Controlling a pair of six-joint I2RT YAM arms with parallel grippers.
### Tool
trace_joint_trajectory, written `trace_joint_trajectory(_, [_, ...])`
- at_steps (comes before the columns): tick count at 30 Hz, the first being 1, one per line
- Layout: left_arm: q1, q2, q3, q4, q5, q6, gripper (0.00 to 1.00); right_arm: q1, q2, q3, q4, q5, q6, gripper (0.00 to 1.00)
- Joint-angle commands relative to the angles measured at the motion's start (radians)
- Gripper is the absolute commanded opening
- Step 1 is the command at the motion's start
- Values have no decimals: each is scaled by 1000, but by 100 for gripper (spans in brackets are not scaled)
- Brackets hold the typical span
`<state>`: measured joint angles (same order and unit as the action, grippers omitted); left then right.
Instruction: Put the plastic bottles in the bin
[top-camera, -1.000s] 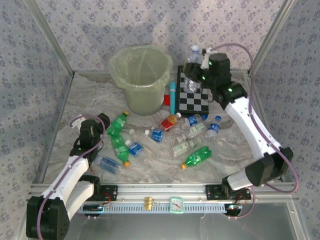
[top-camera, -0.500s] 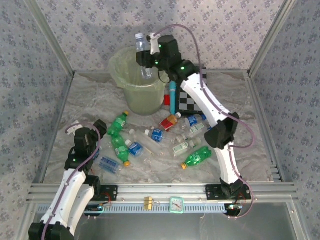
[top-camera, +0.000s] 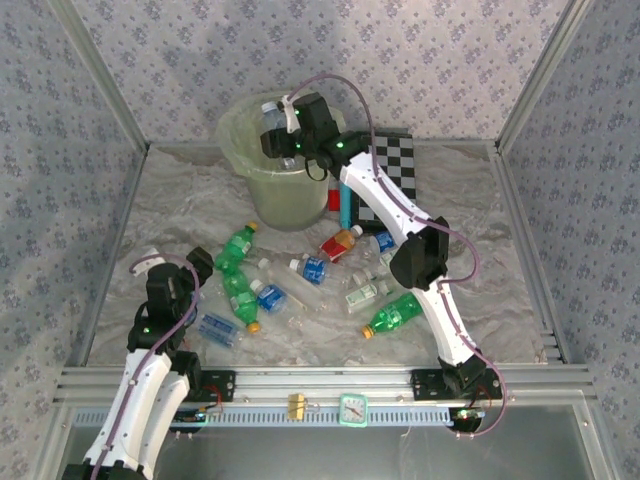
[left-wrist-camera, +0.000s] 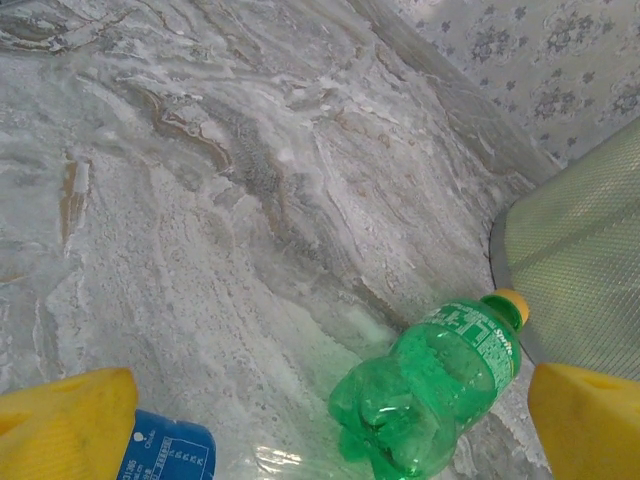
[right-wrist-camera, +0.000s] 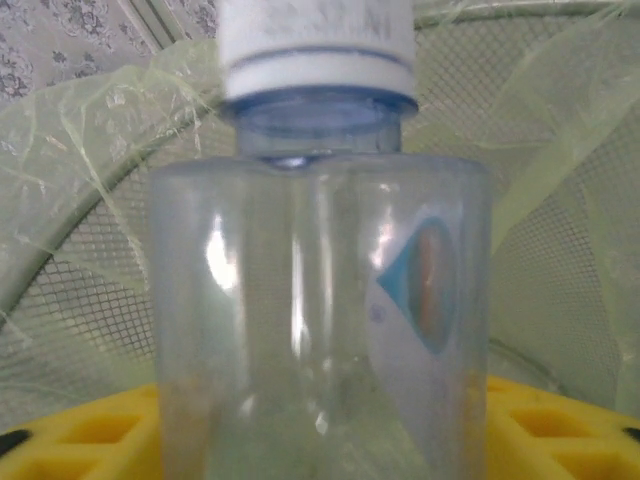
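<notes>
The clear plastic bottle with a white cap (right-wrist-camera: 320, 300) stands upright in the air over the mouth of the round pale-green translucent bin lined with a clear bag (top-camera: 255, 195). The bin sits by the far edge of the table (top-camera: 480, 290), left of the middle. The right gripper (top-camera: 283, 143) has its jaws opening around the bottle's body.

To my eye the drop is the step in hand. I'd want the bottle well inside the rim as the jaws spread. They should spread fully, and then the wrist should lift straight up so the fingers don't snag the liner.

The right arm reaches from the near right corner, elbow raised over the scattered bottles (top-camera: 310, 268), forearm slanting to the far left. The left gripper (left-wrist-camera: 325, 420), jaws spread wide, hovers low towards the near left corner. Below it a green plastic bottle with an orange cap (left-wrist-camera: 430, 385) lies near the bin's foot.
</notes>
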<state>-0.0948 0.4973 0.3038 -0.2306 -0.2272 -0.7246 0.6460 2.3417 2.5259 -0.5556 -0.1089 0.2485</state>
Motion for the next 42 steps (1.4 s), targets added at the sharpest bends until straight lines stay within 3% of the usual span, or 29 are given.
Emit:
trace_joint_trajectory(1, [7,-8,37,-28,9,22,100,1,-11,47,52,17,-6,94])
trace_joint_trajectory(2, [7,-7,40,-29,9,22,100,0,-18,49,58,18,-10,100])
trace_joint_trajectory(14, [8,69,114,-58,2,31,100,2,-213,-23,11,150,-56,100])
trace_joint_trajectory(21, [10,122,201,-161,-15,15,100,3,-438,-335,62,359,-50,100])
trace_joint_trajectory(28, [9,169,324,-362,-53,-77,100,-8,-681,-784,209,511,-116,100])
trace_joint_trajectory(36, [9,218,457,-659,-77,-266,100,-92,-890,-1127,223,519,-37,100])
trace_joint_trajectory(42, [9,221,430,-756,-54,-461,100,-175,-996,-1351,297,482,60,100])
